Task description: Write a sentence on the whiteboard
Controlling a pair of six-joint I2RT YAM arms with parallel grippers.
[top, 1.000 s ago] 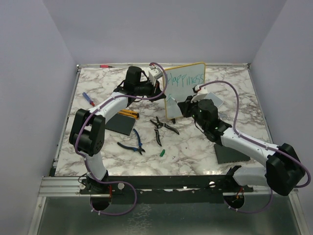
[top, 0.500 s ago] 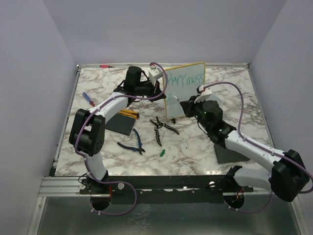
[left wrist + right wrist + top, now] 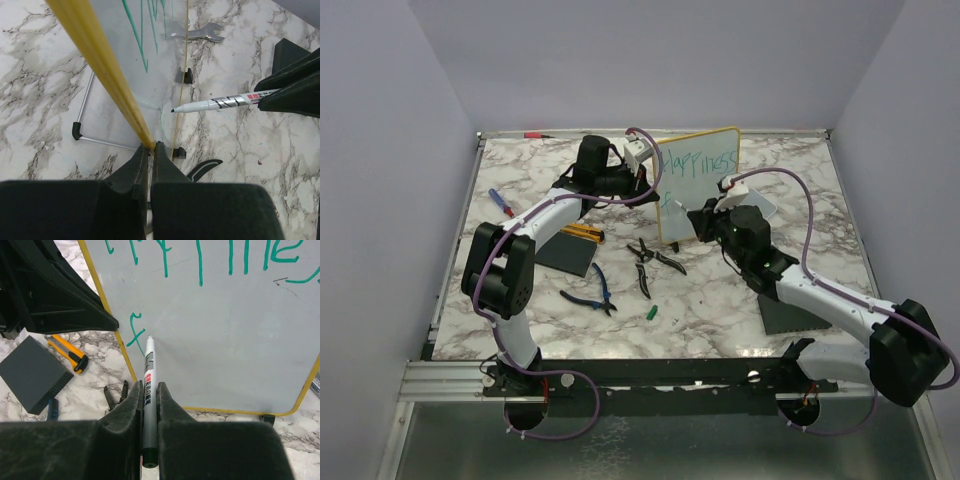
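The whiteboard (image 3: 705,195) stands upright at the back middle, yellow-rimmed. The sentence (image 3: 698,160) reads "Happiness" in teal on the top line, with an "f" (image 3: 133,330) started below at the left. My left gripper (image 3: 150,146) is shut on the board's yellow left rim (image 3: 95,50); it also shows in the top view (image 3: 655,190). My right gripper (image 3: 148,387) is shut on a silver marker (image 3: 148,371), whose tip sits at the board just right of the "f". The marker also shows in the left wrist view (image 3: 220,103). In the top view the right gripper (image 3: 705,215) is at the board's lower left.
Black pliers (image 3: 655,258), blue pliers (image 3: 590,295) and a green cap (image 3: 651,313) lie in front of the board. A yellow utility knife (image 3: 67,351) and a dark grey pad (image 3: 565,253) lie left; another pad (image 3: 792,315) lies right. A wrench (image 3: 197,34) lies at the board's right end.
My right gripper with the marker has shifted slightly at the board's lower left. The left arm and the board have not moved.
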